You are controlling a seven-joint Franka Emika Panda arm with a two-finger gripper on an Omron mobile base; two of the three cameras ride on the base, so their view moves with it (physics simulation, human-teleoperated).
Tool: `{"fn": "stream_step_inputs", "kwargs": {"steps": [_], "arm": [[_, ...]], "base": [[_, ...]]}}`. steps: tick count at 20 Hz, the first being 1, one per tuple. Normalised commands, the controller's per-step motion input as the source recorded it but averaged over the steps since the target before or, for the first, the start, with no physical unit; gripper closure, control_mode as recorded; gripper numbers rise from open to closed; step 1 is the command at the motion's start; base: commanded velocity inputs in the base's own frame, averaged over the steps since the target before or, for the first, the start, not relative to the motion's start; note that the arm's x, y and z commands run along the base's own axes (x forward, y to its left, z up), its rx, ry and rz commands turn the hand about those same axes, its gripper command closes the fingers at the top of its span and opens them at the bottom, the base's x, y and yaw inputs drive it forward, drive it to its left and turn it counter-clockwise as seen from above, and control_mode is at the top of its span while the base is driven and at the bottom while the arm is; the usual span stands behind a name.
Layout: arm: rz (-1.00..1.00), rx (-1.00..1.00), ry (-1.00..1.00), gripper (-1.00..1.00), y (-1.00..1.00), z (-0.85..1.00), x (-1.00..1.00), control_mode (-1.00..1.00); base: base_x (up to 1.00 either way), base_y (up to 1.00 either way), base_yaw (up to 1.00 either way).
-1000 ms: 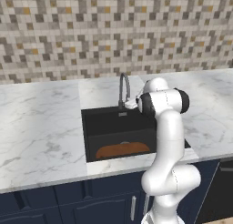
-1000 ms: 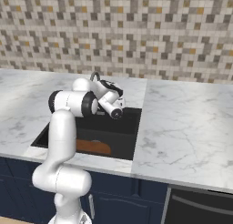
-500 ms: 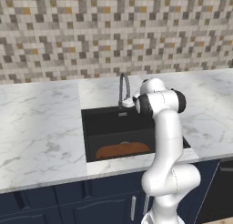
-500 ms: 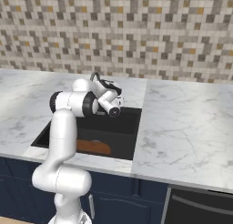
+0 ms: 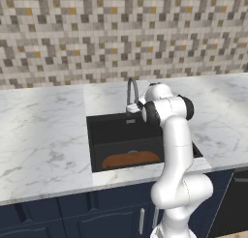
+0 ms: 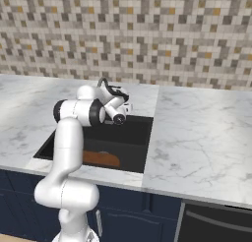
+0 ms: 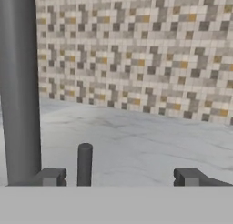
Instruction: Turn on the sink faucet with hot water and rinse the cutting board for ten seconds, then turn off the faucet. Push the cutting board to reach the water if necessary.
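Gripper [image 7: 120, 176] jaws open, low centre of hand view, straddling small grey lever [image 7: 84, 165]; faucet [image 7: 18, 86] far left; board [image 5: 131, 159] in sink [image 5: 99, 130]

Even, bright, diffuse rendered light; no clear source. Soft shadow inside sink [image 5: 126, 135] basin. No glare. Base views slightly soft, low resolution. Hand view sharp on wall tiles [image 7: 136, 59]; no edge distortion.

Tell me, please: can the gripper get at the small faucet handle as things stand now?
Probably yes. In the hand view the gripper is open, and the short upright handle stands between its fingertips, near the left one, beside the sink faucet. Nothing blocks the way.
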Motion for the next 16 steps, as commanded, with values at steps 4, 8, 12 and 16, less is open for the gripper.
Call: {"fn": "stream_step_inputs", "kwargs": {"steps": [4, 8, 12, 16], "arm": [[-0.01, 0.00, 0.00, -1.00, 0.07, 0.00, 0.04, -1.00], [0.00, 0.00, 0.00, -1.00, 0.03, 0.00, 0.06, -1.00], [0.00, 0.00, 0.00, -1.00, 0.00, 0.00, 0.09, -1.00], [0.00, 0.00, 0.00, -1.00, 0.00, 0.00, 0.09, -1.00]], "base": [[0.00, 0.00, 0.00], [0.00, 0.00, 0.00], [0.00, 0.00, 0.00], [0.00, 0.00, 0.00]]}}
